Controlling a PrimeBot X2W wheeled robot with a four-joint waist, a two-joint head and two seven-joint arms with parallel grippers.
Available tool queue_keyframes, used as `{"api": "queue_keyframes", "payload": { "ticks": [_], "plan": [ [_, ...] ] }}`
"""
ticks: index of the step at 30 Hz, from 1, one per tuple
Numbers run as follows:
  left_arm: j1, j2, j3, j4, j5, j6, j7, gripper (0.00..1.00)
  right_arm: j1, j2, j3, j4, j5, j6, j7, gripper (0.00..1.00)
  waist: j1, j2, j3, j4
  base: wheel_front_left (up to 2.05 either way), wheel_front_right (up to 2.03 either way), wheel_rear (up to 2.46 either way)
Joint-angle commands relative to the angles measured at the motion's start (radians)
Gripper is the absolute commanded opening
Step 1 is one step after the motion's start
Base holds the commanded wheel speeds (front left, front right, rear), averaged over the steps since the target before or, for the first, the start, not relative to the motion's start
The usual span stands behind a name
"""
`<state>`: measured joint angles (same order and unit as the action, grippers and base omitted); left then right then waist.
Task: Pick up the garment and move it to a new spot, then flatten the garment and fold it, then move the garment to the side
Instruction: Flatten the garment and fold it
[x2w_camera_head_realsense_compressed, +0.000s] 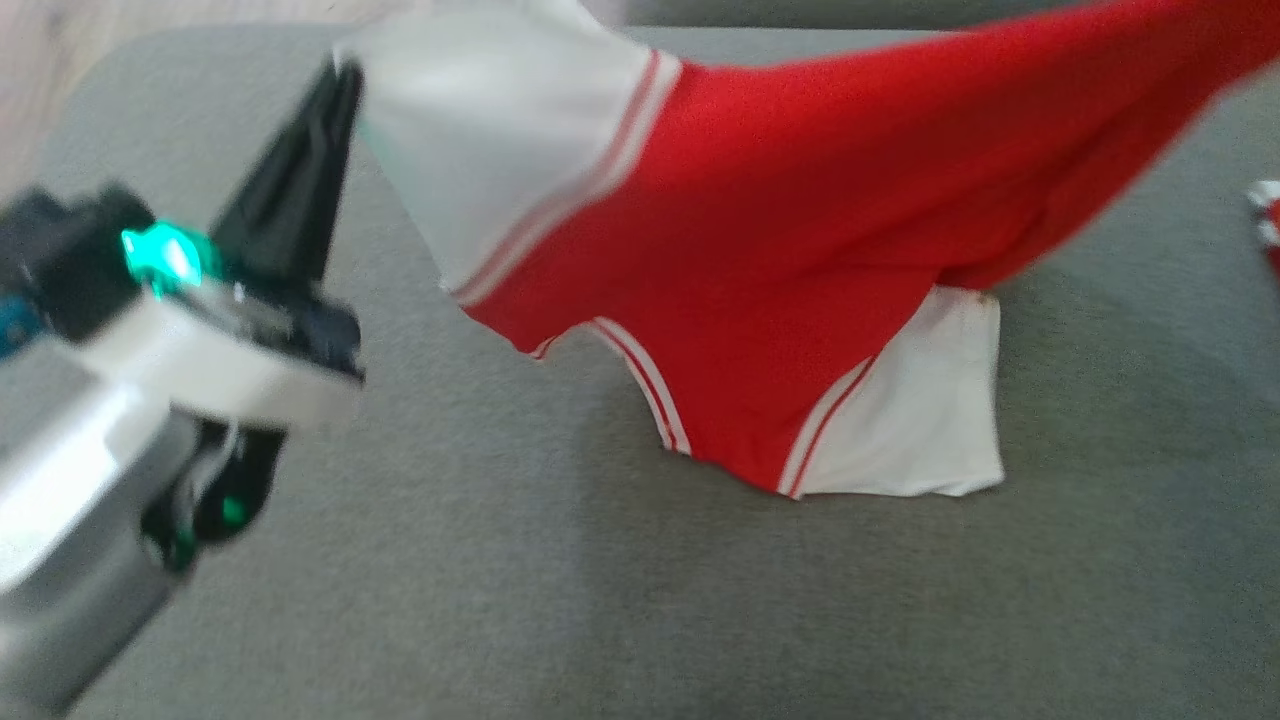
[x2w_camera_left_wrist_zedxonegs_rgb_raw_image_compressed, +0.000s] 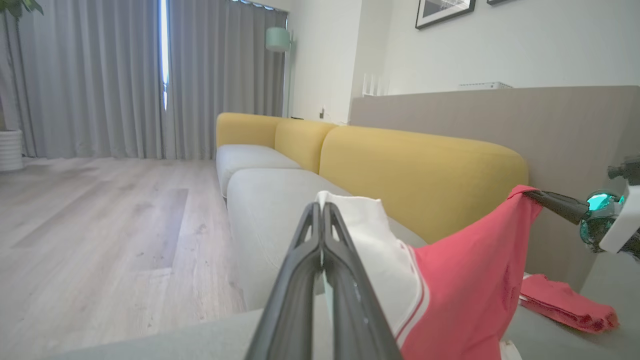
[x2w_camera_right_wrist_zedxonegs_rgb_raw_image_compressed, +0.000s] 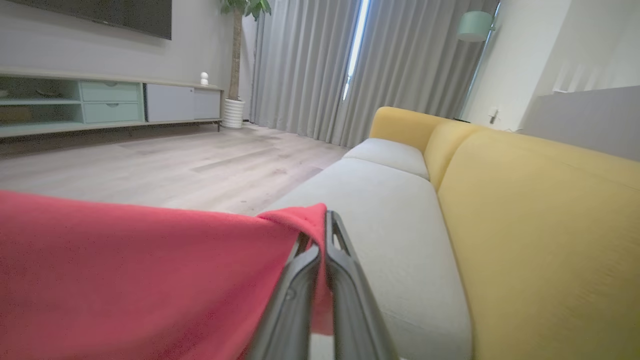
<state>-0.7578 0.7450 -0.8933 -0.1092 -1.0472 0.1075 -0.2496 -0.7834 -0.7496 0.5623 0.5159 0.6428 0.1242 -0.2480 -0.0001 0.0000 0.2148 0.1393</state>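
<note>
I am pinching the garment (x2w_camera_head_realsense_compressed: 780, 250) with both sets of fingers, and it is hanging stretched between them above the grey cushion (x2w_camera_head_realsense_compressed: 500, 600). My left gripper (x2w_camera_head_realsense_compressed: 345, 85) is pressed fully together on the edge of one white sleeve (x2w_camera_head_realsense_compressed: 500, 150). In my left wrist view the two dark fingers are meeting at their tips with the white cloth caught between them. My right gripper (x2w_camera_right_wrist_zedxonegs_rgb_raw_image_compressed: 327, 222) is likewise clamped tight, biting a red corner of the body cloth, which is draping away to the left of that wrist view. From my left wrist I am also seeing that right gripper out at the far side, its tip buried in the red edge and a teal light (x2w_camera_left_wrist_zedxonegs_rgb_raw_image_compressed: 600, 201) glowing behind it.

The garment is red with white sleeves, and thin red and white stripes are running along each sleeve seam. Most of it is hanging in the air, sloping from my left fingers across to my right. Its lowest part, with the other white sleeve (x2w_camera_head_realsense_compressed: 915, 400), is touching the cushion near the middle of the head view.

A second red cloth (x2w_camera_left_wrist_zedxonegs_rgb_raw_image_compressed: 565, 302) is lying on the grey surface beyond the garment, apart from it. Behind, a yellow-backed sofa (x2w_camera_left_wrist_zedxonegs_rgb_raw_image_compressed: 425, 170) is stretching toward grey curtains (x2w_camera_left_wrist_zedxonegs_rgb_raw_image_compressed: 100, 75) beside a pale wooden floor (x2w_camera_left_wrist_zedxonegs_rgb_raw_image_compressed: 100, 225). A framed picture (x2w_camera_left_wrist_zedxonegs_rgb_raw_image_compressed: 442, 11) is hanging on the wall, too small for me to read anything on it.
</note>
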Motion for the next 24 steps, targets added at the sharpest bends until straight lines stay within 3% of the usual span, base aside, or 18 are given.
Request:
{"api": "queue_keyframes", "payload": {
  "ticks": [1, 4, 7, 12, 17, 18, 24],
  "plan": [
    [-0.007, 0.053, 0.047, -0.025, -0.002, 0.008, -0.009, 0.00, 0.076, -0.038, -0.008, -0.027, 0.010, 0.007, -0.008, 0.00, 0.0001, 0.0000, -0.020, -0.031, 0.00, 0.00, 0.00],
    [0.076, 0.091, 0.030, -0.070, -0.022, 0.033, -0.008, 0.00, 0.295, -0.085, -0.066, -0.131, 0.021, 0.007, 0.002, 0.00, 0.0001, 0.0000, -0.028, -0.063, 0.00, 0.00, 0.00],
    [0.163, 0.126, 0.015, -0.122, -0.046, 0.063, -0.008, 0.00, 0.544, -0.082, -0.141, -0.232, 0.014, 0.007, 0.042, 0.00, 0.0001, 0.0000, -0.034, -0.089, 0.00, 0.00, 0.00],
    [0.287, 0.162, -0.012, -0.195, -0.090, 0.098, -0.009, 0.00, 0.922, 0.011, -0.272, -0.395, -0.016, 0.007, 0.150, 0.00, 0.0001, 0.0000, -0.044, -0.116, 0.00, 0.00, 0.00],
    [0.363, 0.169, -0.029, -0.230, -0.106, 0.120, -0.010, 0.00, 1.130, 0.092, -0.375, -0.473, -0.111, 0.007, 0.249, 0.00, 0.0001, 0.0000, -0.051, -0.122, 0.00, 0.00, 0.00],
    [0.373, 0.167, -0.032, -0.233, -0.105, 0.121, -0.010, 0.00, 1.148, 0.109, -0.388, -0.482, -0.118, 0.007, 0.266, 1.00, 0.0001, 0.0000, -0.054, -0.120, 0.00, 0.00, 0.00],
    [0.408, 0.150, -0.019, -0.217, -0.085, 0.142, -0.011, 0.00, 1.181, 0.160, -0.453, -0.623, -0.062, 0.007, 0.322, 1.00, 0.0001, 0.0000, -0.070, -0.087, 0.00, 0.00, 0.00]
  ]
}}
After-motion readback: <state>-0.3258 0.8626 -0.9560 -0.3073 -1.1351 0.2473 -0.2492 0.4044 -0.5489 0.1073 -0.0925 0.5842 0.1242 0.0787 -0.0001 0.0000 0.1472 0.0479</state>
